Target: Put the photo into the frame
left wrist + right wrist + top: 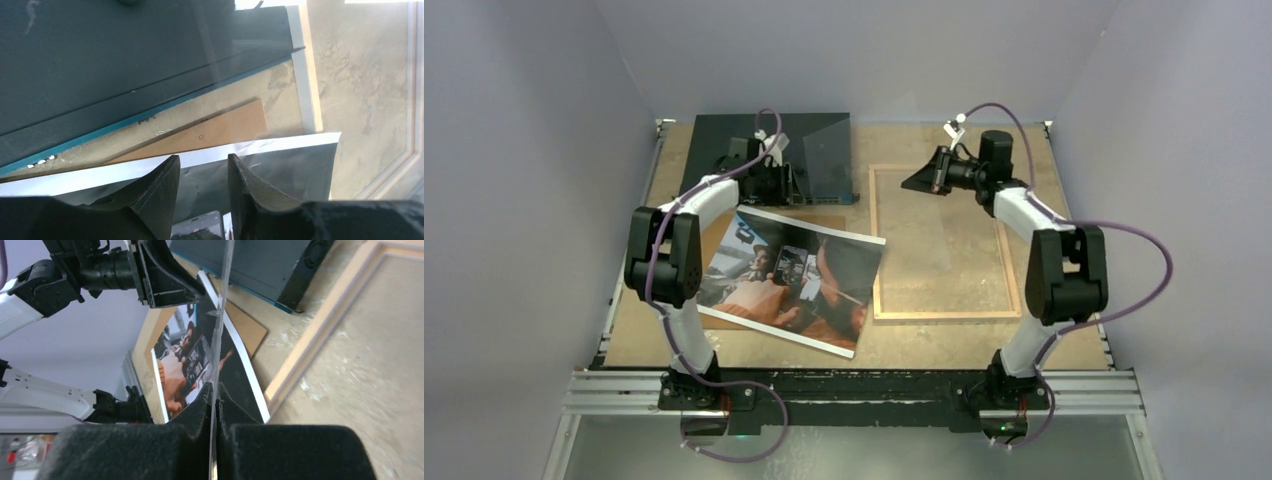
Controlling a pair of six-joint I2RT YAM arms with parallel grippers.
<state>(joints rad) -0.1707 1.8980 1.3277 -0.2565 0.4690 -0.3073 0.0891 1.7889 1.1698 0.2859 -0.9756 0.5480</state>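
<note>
Grey walls [524, 150] enclosed the cork-topped table [944, 345], where the frame [939, 314] lay flat. The photo [789, 280] lay face up just left of the frame, one corner reaching its left rail. Above the frame's far left corner, the right gripper [216, 390] was pinched tight on a clear pane [827, 150]. Further left, the left gripper [202, 167] stood partly open and gripped nothing. The pane likely needed lowering level into the frame, kept off the photo.

photo [789, 280]: 1 | frame [944, 314]: 1 | brown backing board [220, 131]: 1 | dark flat box [724, 140]: 1 | clear pane [826, 148]: 1 | grippers: 2, left gripper [202, 165] and right gripper [216, 390]
</note>
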